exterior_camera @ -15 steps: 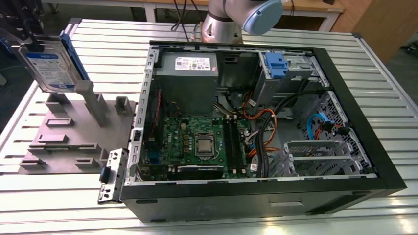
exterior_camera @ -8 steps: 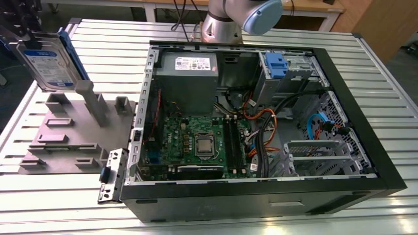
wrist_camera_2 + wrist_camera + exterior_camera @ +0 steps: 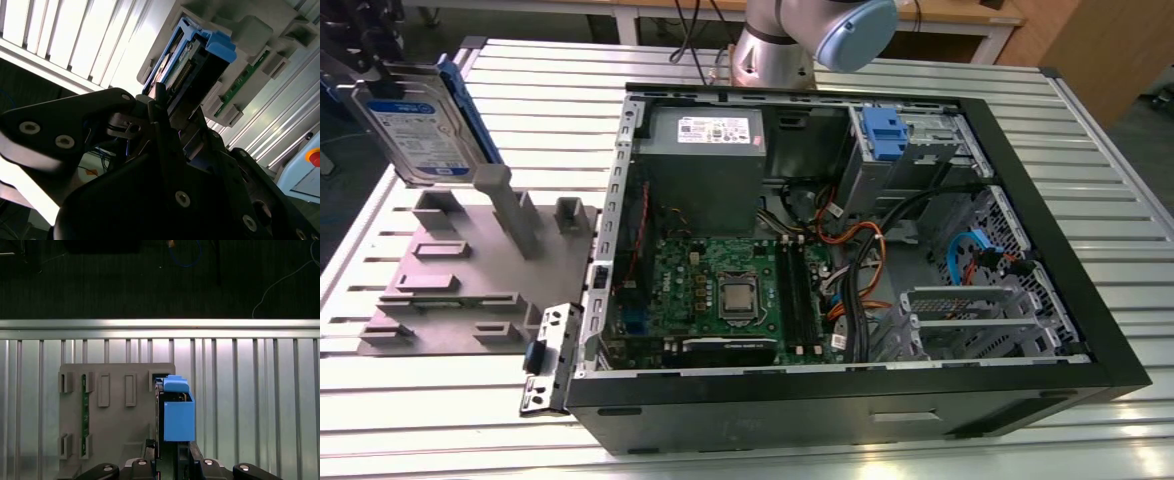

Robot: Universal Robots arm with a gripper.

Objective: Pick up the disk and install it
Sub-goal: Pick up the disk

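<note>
The gripper [image 3: 170,452] is clamped on the disk [image 3: 411,125], with a finger on each flat side. The disk stands upright at the exterior view's far left, over the far corner of the grey fixture plate [image 3: 467,270], left of the open PC case [image 3: 854,400]. Can't tell if it's touching the plate.

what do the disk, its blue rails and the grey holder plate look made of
Flat rectangular silver hard disk: bare metal casing, dull sheen, under a white-and-blue label, likely paper. Blue side rails: moulded plastic by the look, even colour, soft shine. Grey slotted holder plate: matte, probably plastic; painted metal is possible.
</note>
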